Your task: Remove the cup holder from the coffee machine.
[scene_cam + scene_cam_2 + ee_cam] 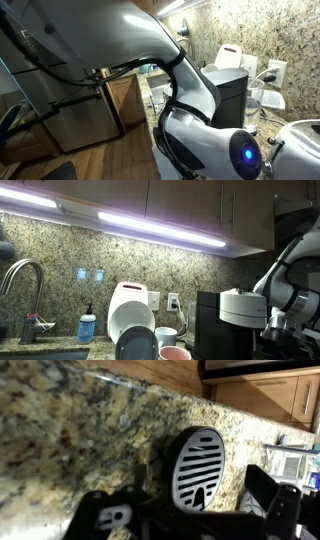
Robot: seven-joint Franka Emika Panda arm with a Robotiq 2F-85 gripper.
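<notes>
Bottom of wrist view: lower edge of the cup holder [197, 465] hidden behind the dark, blurred gripper [195, 512], grip unclear. In an exterior view, the arm [120, 40] covers part of the coffee machine [232, 90]

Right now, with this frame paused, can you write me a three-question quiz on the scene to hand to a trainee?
1. True or false: in the wrist view the cup holder shows its grated face against speckled granite.
2. In an exterior view, what stands nearest the faucet? A) the blue bottle B) the coffee machine C) the robot arm
3. Fill in: in the wrist view the gripper has its fingers ____, one on each side of the cup holder.

Key: 1 true; 2 A; 3 apart (open).
</notes>
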